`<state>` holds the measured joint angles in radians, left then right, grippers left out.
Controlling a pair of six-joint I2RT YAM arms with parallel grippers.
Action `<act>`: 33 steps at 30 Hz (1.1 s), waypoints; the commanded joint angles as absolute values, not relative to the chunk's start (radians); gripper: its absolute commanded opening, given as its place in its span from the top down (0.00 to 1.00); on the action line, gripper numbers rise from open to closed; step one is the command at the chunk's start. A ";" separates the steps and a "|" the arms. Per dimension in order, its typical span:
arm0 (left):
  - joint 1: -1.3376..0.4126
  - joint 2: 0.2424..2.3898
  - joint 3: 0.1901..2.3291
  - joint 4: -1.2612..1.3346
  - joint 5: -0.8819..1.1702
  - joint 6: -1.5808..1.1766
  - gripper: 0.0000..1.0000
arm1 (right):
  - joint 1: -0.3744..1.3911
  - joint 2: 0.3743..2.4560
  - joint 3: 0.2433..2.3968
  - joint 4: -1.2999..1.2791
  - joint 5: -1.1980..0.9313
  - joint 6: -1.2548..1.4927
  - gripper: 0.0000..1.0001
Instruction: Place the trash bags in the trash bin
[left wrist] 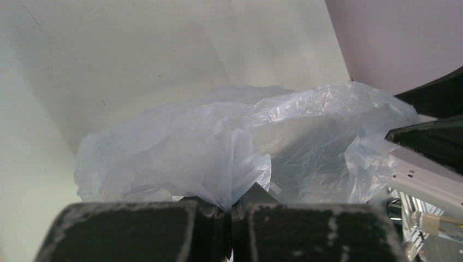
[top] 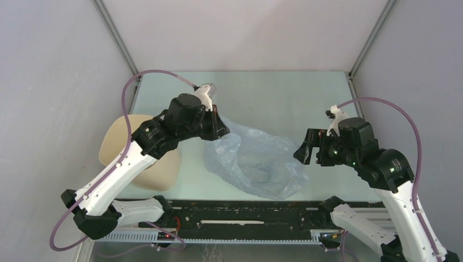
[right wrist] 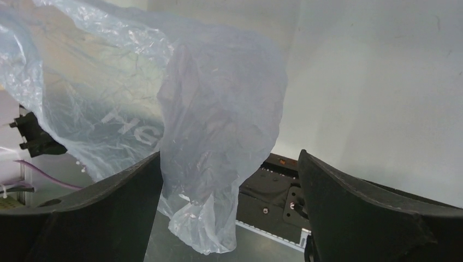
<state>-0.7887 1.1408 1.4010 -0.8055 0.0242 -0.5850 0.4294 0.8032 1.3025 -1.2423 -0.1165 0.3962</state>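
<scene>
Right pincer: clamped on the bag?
No, the right pincer is wide open in its wrist view, and the bag hangs there unpinched.

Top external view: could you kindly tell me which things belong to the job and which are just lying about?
Job: trash bag, pinched in the left gripper; trash bin; right gripper, open.
Just there: black rail; purple cables.
</scene>
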 commanded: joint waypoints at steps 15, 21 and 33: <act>-0.772 1.201 1.509 -0.784 0.024 -0.762 1.00 | 1.108 1.079 1.462 -1.571 0.609 1.136 0.00; -0.764 1.199 1.532 -0.781 0.002 -0.770 1.00 | 1.172 1.183 1.517 -1.603 0.662 1.148 0.00; -0.708 1.198 1.538 -0.760 -0.063 -0.763 1.00 | 1.250 1.118 1.424 -1.596 0.659 1.199 0.00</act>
